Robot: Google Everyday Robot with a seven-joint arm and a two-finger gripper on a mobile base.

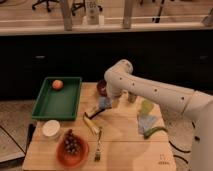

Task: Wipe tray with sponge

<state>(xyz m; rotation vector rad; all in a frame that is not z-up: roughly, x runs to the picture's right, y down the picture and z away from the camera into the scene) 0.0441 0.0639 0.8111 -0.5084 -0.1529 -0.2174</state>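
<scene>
The dark green tray [50, 106] lies at the table's left, with an orange fruit [57, 84] in its far corner. My gripper [107, 101] hangs from the white arm [150, 90] at the middle of the table, just right of the tray. It is shut on the small blue-grey sponge [103, 104] and holds it well above the tabletop. The sponge is apart from the tray, close to its right rim.
A tan-and-black block [92, 113] and a banana [91, 125] lie below the sponge. A dark bowl [101, 87] sits behind the gripper. An orange bowl of grapes [72, 148], a white cup [51, 129] and a fork [98, 146] are in front. A green cup [146, 107] and a pale cloth [146, 123] are at the right.
</scene>
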